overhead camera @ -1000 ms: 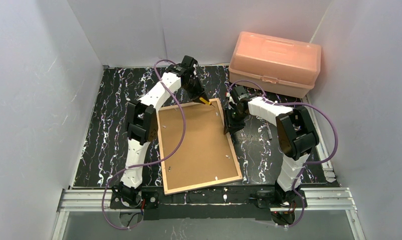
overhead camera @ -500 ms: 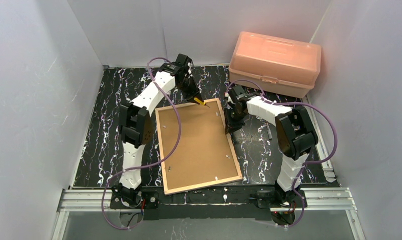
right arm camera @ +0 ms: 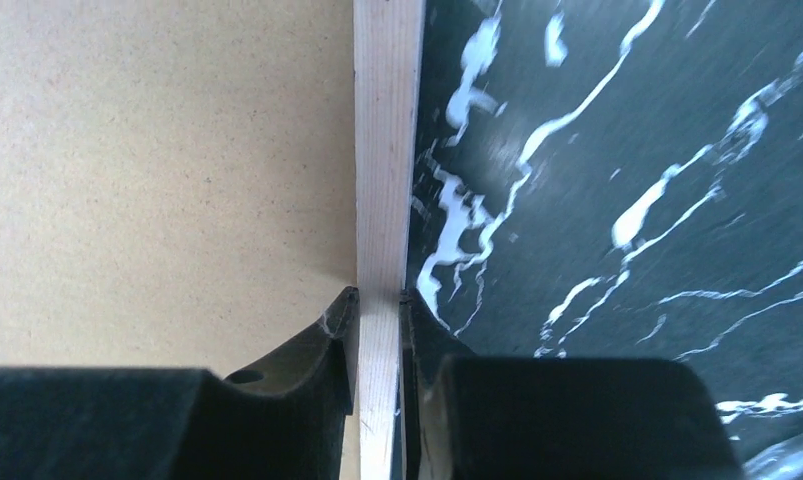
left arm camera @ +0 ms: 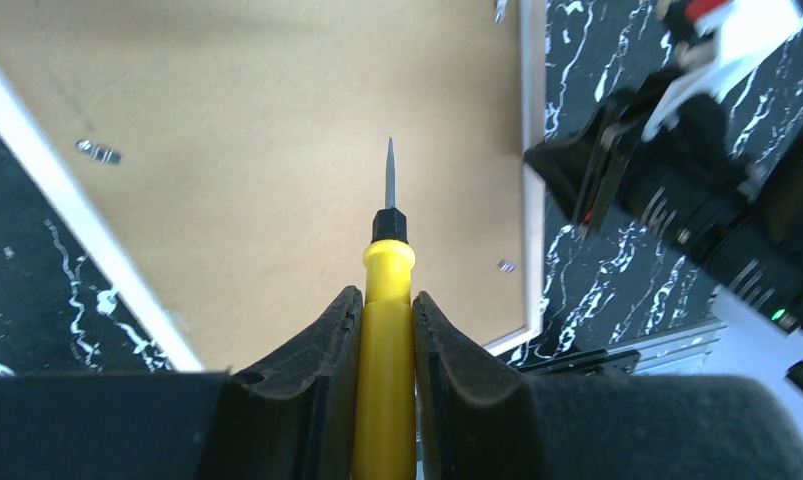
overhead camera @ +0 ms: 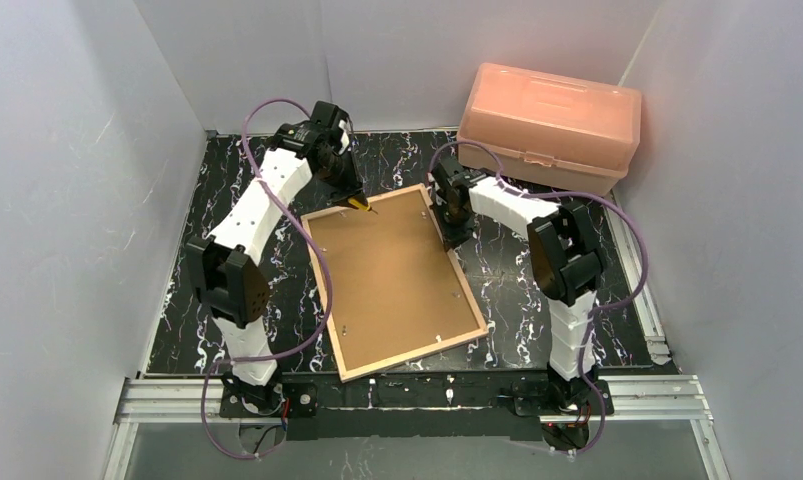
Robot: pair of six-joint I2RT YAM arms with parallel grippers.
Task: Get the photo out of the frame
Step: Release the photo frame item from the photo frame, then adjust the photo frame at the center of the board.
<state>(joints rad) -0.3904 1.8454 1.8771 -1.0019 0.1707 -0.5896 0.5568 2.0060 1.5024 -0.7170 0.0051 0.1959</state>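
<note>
The frame [overhead camera: 320, 290] lies face down on the black marble table, its brown backing board [overhead camera: 397, 275] up. The photo is hidden under that board. My left gripper [overhead camera: 355, 200] is shut on a yellow screwdriver [left arm camera: 387, 300] whose metal tip hangs over the board [left arm camera: 257, 150] near the middle of the frame's far edge. My right gripper [overhead camera: 447, 232] is shut on the frame's light wood right edge [right arm camera: 387, 150], one finger on the board side [right arm camera: 157, 150] and one on the table side. In the right wrist view the gripper [right arm camera: 379, 300] pinches that strip.
A pink plastic box [overhead camera: 549, 125] stands at the back right, close behind the right arm. Small metal tabs [left arm camera: 97, 152] sit along the board's rim. White walls enclose the table on three sides. The right arm [left arm camera: 677, 170] shows beside the frame's edge.
The right gripper closed on the frame's right edge, and the frame turned, its far end swinging left. The left arm moved back and left with the screwdriver.
</note>
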